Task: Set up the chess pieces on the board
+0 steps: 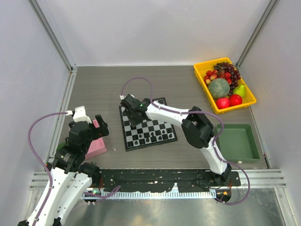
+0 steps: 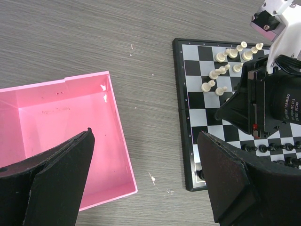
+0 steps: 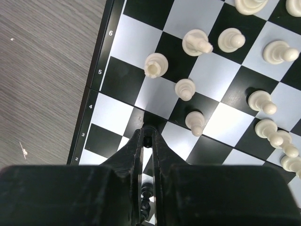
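Now right arm (image 1: pixel 165 113) low across the board (image 1: pixel 165 131), right end effector (image 3: pixel 148 132) clenched; left end effector (image 2: pixel 145 134) released.

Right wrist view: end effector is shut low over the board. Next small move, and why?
Probably a short straight lift. The right end effector is shut just above the board, with a small dark shape, perhaps a black piece, in the slit between its jaws. Several white pieces stand close ahead of it, so moving sideways first could knock them.
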Tool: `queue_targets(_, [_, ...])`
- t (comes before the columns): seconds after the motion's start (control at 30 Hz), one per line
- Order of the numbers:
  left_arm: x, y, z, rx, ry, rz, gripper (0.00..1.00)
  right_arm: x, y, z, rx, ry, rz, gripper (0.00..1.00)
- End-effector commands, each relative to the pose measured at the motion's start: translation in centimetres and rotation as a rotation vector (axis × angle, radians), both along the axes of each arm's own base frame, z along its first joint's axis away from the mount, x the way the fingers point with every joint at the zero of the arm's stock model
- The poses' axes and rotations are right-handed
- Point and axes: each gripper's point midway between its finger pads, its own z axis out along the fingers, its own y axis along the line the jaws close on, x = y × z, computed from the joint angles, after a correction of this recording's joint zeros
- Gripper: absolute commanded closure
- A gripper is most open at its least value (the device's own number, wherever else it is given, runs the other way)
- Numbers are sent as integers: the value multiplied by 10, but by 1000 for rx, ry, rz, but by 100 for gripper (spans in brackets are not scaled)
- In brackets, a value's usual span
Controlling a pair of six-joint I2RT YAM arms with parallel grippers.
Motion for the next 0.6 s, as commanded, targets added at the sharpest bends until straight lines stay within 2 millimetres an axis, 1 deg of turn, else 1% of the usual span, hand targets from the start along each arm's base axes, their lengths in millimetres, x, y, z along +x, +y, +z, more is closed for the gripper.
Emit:
queue_targets(0.0, [6,-1,16,-13,-52,4,1,-9,12,27,58,-25,36,89])
queue_targets(0.17, [5,0,16,-10,-51,5,1,-26,15,32,57,-29,71,90])
queue_targets(0.27, [4,0,16,-15,-56,6,1,-36,16,29,47,-23,87,90])
queue_targets(0.37, [4,0,18,-19,-61,5,1,-42,18,29,49,-19,95,90])
queue_targets(0.57, [3,0,16,-20,-58,5,1,-58,22,23,46,-4,122,90])
